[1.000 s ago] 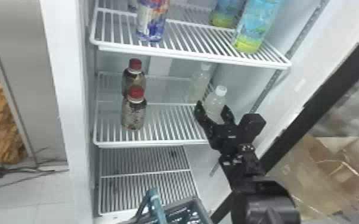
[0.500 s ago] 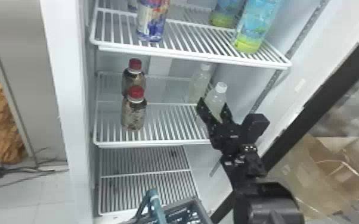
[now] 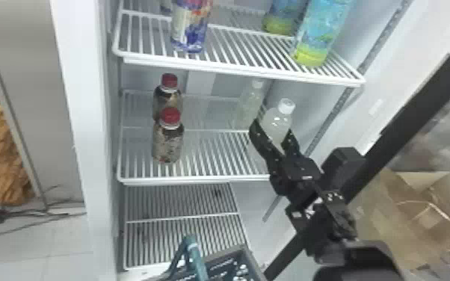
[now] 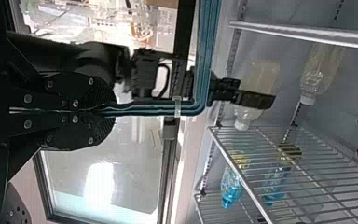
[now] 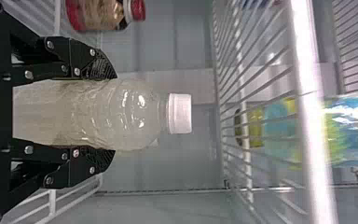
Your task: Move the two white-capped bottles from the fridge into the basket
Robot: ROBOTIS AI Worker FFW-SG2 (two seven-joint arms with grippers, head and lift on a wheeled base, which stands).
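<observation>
In the head view my right gripper (image 3: 274,131) is shut on the nearer white-capped bottle (image 3: 277,119), at the right side of the middle shelf. The right wrist view has this gripper (image 5: 113,113) with one finger along each side of the cloudy bottle (image 5: 135,114), its white cap clear of them. The other white-capped bottle (image 3: 249,102) stands behind, farther back on that shelf. My left gripper (image 4: 112,112) is shut on the teal basket handle (image 4: 204,51). The basket (image 3: 243,251) is low at the head view's bottom edge, below the shelves.
Two red-capped bottles (image 3: 168,144) stand on the left of the middle shelf (image 3: 213,157). The upper shelf (image 3: 235,67) above the gripper holds a can (image 3: 190,28) and blue-yellow bottles (image 3: 319,33). A black door frame (image 3: 415,112) slants along the right, with a cardboard box (image 3: 396,224) beyond.
My right gripper has closed on the nearer bottle from an open stance around it. The bottle has shifted slightly right and up with it. The basket looks unmoved.
</observation>
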